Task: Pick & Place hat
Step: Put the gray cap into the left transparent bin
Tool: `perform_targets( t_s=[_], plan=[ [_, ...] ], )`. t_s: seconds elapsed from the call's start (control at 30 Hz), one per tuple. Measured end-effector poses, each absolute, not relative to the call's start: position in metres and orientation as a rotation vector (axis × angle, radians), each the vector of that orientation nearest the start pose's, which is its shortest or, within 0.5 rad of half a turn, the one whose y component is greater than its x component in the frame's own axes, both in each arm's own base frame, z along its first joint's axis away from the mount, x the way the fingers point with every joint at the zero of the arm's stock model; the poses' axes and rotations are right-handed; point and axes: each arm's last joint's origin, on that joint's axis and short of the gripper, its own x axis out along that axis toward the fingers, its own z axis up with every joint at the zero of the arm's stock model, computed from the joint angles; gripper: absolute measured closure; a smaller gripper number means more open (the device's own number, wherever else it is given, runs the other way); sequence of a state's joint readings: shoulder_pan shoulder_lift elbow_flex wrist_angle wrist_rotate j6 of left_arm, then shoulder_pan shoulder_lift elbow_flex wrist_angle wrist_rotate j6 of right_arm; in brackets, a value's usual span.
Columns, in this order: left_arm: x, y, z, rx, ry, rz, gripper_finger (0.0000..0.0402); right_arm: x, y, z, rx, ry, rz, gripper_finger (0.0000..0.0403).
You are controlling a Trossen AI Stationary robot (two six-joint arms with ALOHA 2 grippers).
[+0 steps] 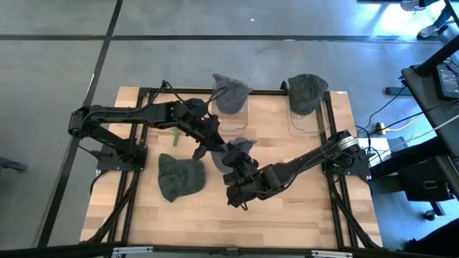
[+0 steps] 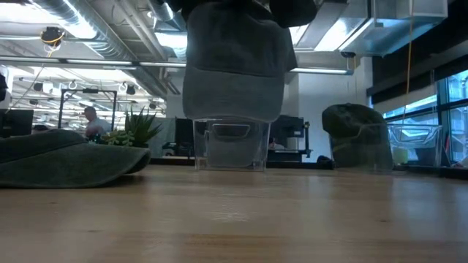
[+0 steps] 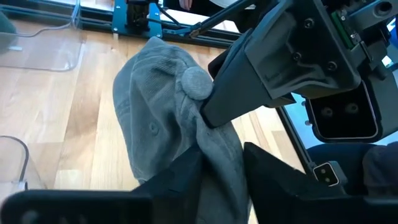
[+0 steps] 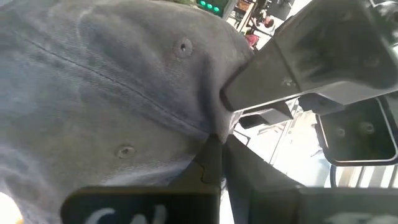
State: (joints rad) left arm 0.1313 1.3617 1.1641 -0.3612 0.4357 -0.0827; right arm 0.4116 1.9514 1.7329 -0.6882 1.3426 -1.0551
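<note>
A grey-blue cap [image 1: 240, 147] hangs in the air over the middle of the table, and only my right gripper is shut on it. In the low view the cap [image 2: 234, 66] is well clear of the wood. My left gripper [image 1: 213, 147] comes in from the table's left and my right gripper [image 1: 235, 165] from the near right. The left wrist view shows the cap's crown with its top button [image 3: 196, 81]. A dark green cap [image 1: 179, 176] lies flat on the table, near left of the held one. My left gripper [image 3: 221, 171] is closing on a bunched fold of the cap's cloth [image 3: 214, 146] between its two fingers, below the top button. The cap is lifted clear and its crown hangs slack. My right gripper [image 4: 217, 155] pinches a gathered fold of the cap's crown [image 4: 208, 127]. It sits close beside the left gripper's fingers [image 4: 292, 68], and the cloth drapes over the hold.
Two clear stands stand at the far edge: one [image 1: 231, 115] carries a grey cap [image 1: 229, 92], the other [image 1: 305, 118] a green cap [image 1: 307, 89]. Black rails [image 1: 337, 179] frame the wooden top. Bare wood [image 1: 215, 222] lies along the near edge.
</note>
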Motion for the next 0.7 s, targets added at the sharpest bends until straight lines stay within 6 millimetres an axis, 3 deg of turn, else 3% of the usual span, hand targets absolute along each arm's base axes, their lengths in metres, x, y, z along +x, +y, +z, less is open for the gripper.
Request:
perform_targets(
  t_s=[0.27, 0.5, 0.7],
  plan=[
    [0.296, 0.0276, 0.3229, -0.185, 0.539, -0.286, 0.039, 0.3927, 0.1406, 0.2956, -1.662, 1.063, -0.492, 0.0377],
    [0.2961, 0.0272, 0.3228, -0.184, 0.54, -0.294, 0.0396, 0.3931, 0.1407, 0.2952, -1.638, 1.048, -0.468, 0.0339],
    [0.2953, 0.0293, 0.3241, -0.167, 0.529, -0.292, 0.0397, 0.3878, 0.1405, 0.3, -1.453, 0.968, -0.507, 0.0287]
  ],
)
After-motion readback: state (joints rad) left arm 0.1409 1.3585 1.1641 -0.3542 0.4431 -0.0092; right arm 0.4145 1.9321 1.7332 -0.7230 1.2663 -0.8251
